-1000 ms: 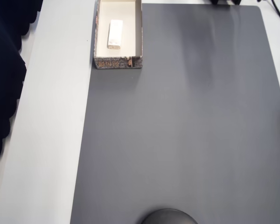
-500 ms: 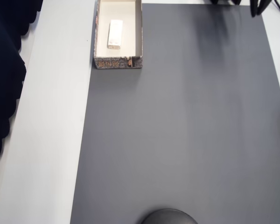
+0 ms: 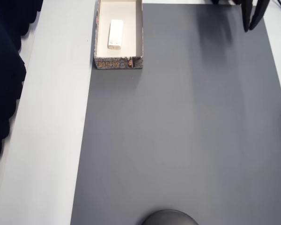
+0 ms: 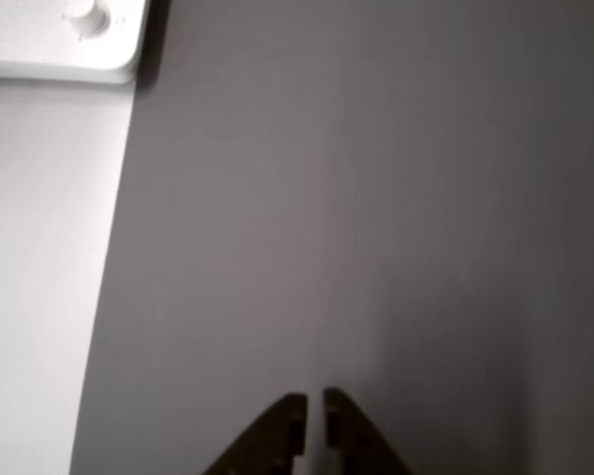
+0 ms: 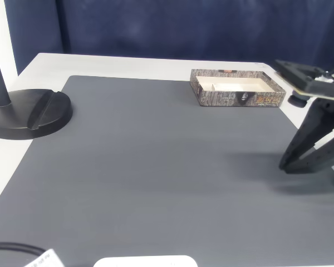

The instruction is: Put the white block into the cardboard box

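The white block (image 3: 115, 34) lies flat inside the cardboard box (image 3: 118, 62), at the top left of the grey mat in the overhead view. In the fixed view the cardboard box (image 5: 236, 98) stands at the far right of the mat. My gripper (image 3: 249, 29) is far from the box, at the mat's top right corner in the overhead view. Its dark fingers meet at the tips and hold nothing. The wrist view shows the gripper (image 4: 315, 401) over bare mat with only a sliver between the tips. In the fixed view the gripper (image 5: 284, 165) points down close to the mat.
A grey mat (image 3: 187, 131) covers most of the white table. A black round stand base (image 5: 30, 114) sits at the mat's left edge in the fixed view. A white device (image 4: 59, 40) lies beyond the mat in the wrist view.
My gripper has come further into the overhead view from the top right edge. The block and box have not moved.
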Motion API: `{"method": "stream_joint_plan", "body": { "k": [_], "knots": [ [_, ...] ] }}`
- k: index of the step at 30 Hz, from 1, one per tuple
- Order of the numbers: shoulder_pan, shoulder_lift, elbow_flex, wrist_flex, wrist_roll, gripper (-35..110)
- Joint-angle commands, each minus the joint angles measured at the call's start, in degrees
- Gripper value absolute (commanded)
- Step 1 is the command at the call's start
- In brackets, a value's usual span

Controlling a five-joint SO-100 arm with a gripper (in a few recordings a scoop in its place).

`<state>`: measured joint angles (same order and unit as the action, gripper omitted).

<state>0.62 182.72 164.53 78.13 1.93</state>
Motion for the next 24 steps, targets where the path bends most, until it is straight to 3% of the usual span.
{"method": "stream_joint_plan", "body": {
  "k": [1, 24],
  "knots": [
    [-1.14, 3.16, 2.20, -1.76, 0.26, -2],
    [-1.14, 7.82, 8.44, -2.55, 0.00, -2]
  ]
}}
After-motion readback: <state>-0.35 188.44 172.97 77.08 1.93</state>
